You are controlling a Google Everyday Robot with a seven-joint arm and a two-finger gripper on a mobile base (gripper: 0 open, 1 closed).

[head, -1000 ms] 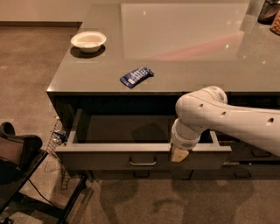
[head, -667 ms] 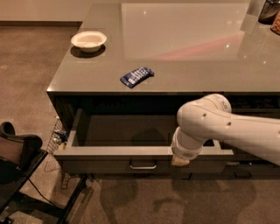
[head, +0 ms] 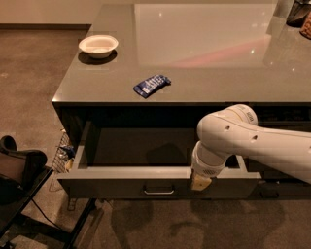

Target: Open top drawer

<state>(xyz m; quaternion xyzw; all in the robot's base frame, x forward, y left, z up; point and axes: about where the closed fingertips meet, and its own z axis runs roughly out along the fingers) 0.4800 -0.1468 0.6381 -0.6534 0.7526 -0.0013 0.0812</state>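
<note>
The top drawer [head: 116,184] is a wide dark-grey drawer under the counter, pulled well out toward me. Its pale grey interior [head: 141,146] looks empty. A small rectangular pull handle [head: 158,190] sits at the centre of its flat front. My gripper [head: 200,182] hangs from the white arm [head: 252,143] at the top rim of the drawer front, just right of the handle. The arm's wrist hides how it meets the rim.
A white bowl [head: 98,45] and a blue packet [head: 151,85] lie on the grey counter [head: 209,53]. A black chair or cart [head: 19,172] stands on the floor at the lower left, near the drawer's left corner. Dark objects sit at the counter's far right [head: 297,12].
The drawer has slid a little further out toward me, and my gripper and arm have moved back with its front.
</note>
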